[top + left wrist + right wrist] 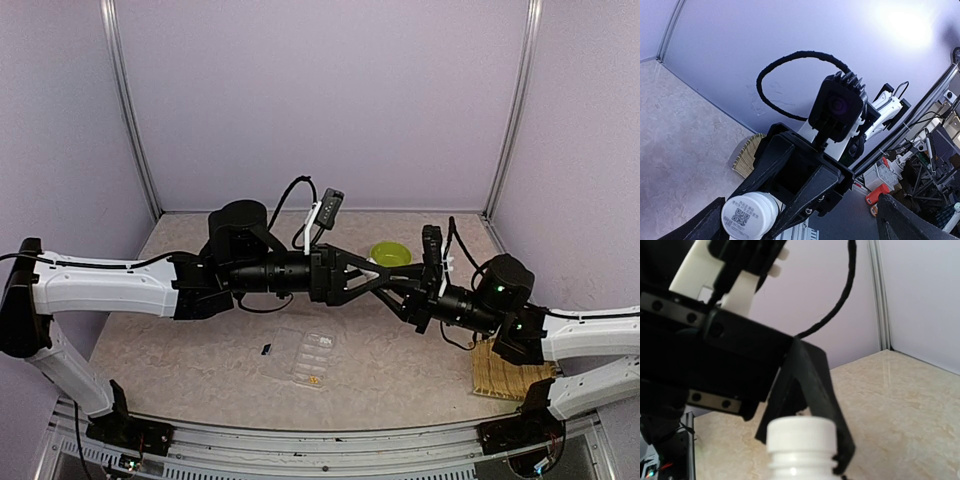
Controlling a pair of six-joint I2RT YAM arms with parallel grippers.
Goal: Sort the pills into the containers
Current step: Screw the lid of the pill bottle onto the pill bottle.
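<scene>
A small white bottle (pixel 373 270) hangs in mid-air between my two grippers, above the table. My right gripper (pixel 393 285) is shut on it; in the left wrist view its black fingers (pixel 765 165) flank the bottle's round end with a QR code (pixel 747 215). My left gripper (pixel 377 274) is open around the cap (pixel 800 435), one finger (pixel 815 390) touching the neck. The clear pill box (pixel 312 355) lies below with an orange pill (pixel 314 379) in it. A small dark flat piece lies on the table to its left.
A lime-green bowl (pixel 390 253) stands behind the grippers. A woven mat (pixel 500 370) lies under the right arm and also shows in the left wrist view (pixel 747 155). Purple walls enclose the table on three sides.
</scene>
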